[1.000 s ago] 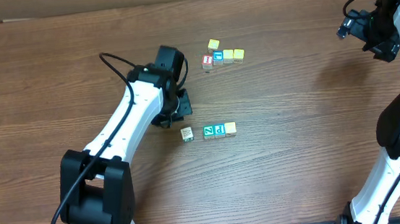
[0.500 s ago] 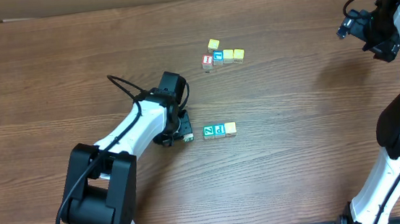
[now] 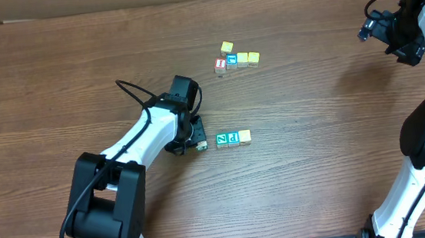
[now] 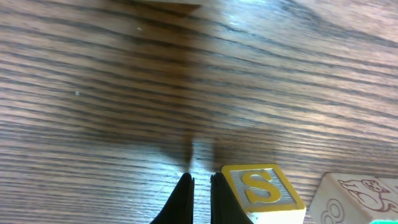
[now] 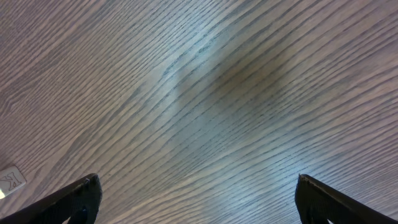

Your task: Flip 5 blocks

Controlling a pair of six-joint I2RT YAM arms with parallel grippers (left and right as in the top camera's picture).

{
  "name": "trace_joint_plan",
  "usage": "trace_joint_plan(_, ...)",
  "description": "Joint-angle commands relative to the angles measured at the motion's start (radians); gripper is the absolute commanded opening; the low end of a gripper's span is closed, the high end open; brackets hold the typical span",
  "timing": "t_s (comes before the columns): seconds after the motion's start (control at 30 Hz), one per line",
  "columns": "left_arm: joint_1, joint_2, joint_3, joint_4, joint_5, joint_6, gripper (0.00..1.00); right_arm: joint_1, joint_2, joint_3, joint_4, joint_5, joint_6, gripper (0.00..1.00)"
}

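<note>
**Overhead.**
- Wooden counter (image 3: 78, 84).
- Left gripper (image 3: 192, 139): low over the counter near its middle. The jaws cannot be made out from here.
- Whitish cube (image 3: 200, 145): just beside the left gripper, at its 4 o'clock.
- Row of three touching cubes at 3 o'clock of the whitish cube and a little apart from it. In order they are the green Z cube (image 3: 221, 140), the teal cube (image 3: 233, 139) and the pale yellow cube (image 3: 245, 136).
- Second cluster at 1 o'clock of the left gripper, well apart. It has a red-faced cube (image 3: 220, 64), a blue-faced cube (image 3: 231, 62) and three yellowish cubes (image 3: 247, 58).
- Right gripper (image 3: 369, 28): at the far right edge, well apart from every cube.

**Left wrist.**
- Left gripper (image 4: 199, 186): jaws closed together with only a hairline gap, holding nothing.
- Whitish cube (image 4: 261, 190): a side face shows a yellow-framed S. It touches the outer side of the finger at 3 o'clock.
- Pale cube face with a line-drawn animal (image 4: 357, 199): at 3 o'clock of the S. Which cube it belongs to cannot be told.

**Right wrist.**
- Right gripper (image 5: 198, 183): jaws spread fully wide, empty, over bare wood grain.
</note>
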Motion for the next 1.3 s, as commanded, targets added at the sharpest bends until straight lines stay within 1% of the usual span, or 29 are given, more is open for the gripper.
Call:
trace_joint_plan(0.0,-0.024,-0.005,-0.006,0.011,0.020,-0.021,0.04,-0.002,-0.021,0.008,0.003,0.006,-0.003,1.00)
trace_joint_plan(0.23,-0.051,-0.005,-0.006,0.033,0.022,-0.021,0.04,-0.002,-0.021,0.008,0.003,0.006,-0.003,1.00)
trace_joint_plan(0.67,-0.053,-0.005,-0.006,0.036,0.034,-0.021,0.04,-0.002,-0.021,0.008,0.003,0.006,-0.003,1.00)
trace_joint_plan(0.83,-0.053,-0.005,-0.006,0.037,0.067,-0.021,0.04,-0.002,-0.021,0.008,0.003,0.006,-0.003,1.00)
trace_joint_plan(1.27,-0.052,-0.005,-0.006,0.044,0.060,-0.021,0.04,-0.002,-0.021,0.008,0.003,0.006,-0.003,1.00)
